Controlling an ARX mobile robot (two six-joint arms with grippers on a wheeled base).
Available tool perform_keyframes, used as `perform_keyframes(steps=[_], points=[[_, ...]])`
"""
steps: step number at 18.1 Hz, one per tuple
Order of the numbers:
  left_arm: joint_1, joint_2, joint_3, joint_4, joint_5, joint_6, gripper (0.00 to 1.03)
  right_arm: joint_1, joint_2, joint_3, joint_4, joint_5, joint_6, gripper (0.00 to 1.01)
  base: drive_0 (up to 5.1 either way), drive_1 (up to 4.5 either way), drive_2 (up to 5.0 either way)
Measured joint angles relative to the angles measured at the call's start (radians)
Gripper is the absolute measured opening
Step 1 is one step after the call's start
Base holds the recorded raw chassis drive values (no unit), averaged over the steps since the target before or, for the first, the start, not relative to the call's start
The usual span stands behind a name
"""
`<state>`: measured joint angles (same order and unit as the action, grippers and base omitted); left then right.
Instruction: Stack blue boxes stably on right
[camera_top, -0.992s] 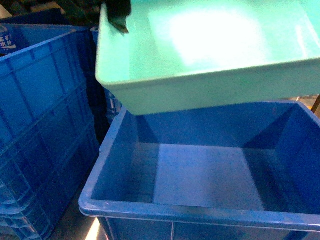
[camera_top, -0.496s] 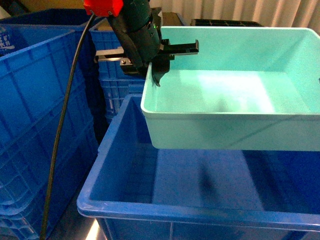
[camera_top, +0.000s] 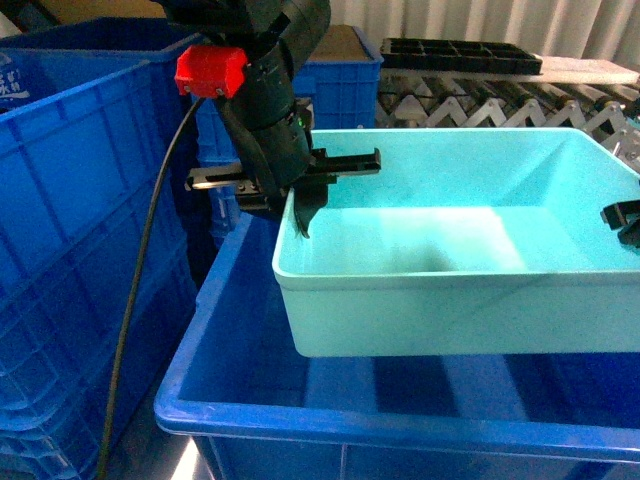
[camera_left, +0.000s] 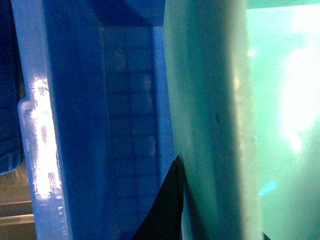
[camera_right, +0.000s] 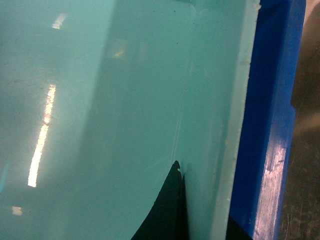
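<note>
While both grippers hold one tub (camera_top: 440, 300), one crate (camera_top: 300, 420) waits.

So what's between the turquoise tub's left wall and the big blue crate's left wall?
Only an open gap showing the crate floor beside the tub, in the left wrist view.

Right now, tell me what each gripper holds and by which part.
Both hold the turquoise tub: the left gripper clamps its left wall at the rim, the right gripper its right wall, above the royal-blue crate.
</note>
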<state>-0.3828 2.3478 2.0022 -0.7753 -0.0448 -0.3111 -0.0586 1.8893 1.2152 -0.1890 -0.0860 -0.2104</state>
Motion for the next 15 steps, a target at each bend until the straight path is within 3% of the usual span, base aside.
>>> perform_keyframes(steps=[15], points=[[-0.008,-0.011,-0.019,0.026,-0.005,-0.003,0.05,0.001,-0.026,-0.050,0.066,0.022,-0.005,0.02,0.0,0.00,0.0]])
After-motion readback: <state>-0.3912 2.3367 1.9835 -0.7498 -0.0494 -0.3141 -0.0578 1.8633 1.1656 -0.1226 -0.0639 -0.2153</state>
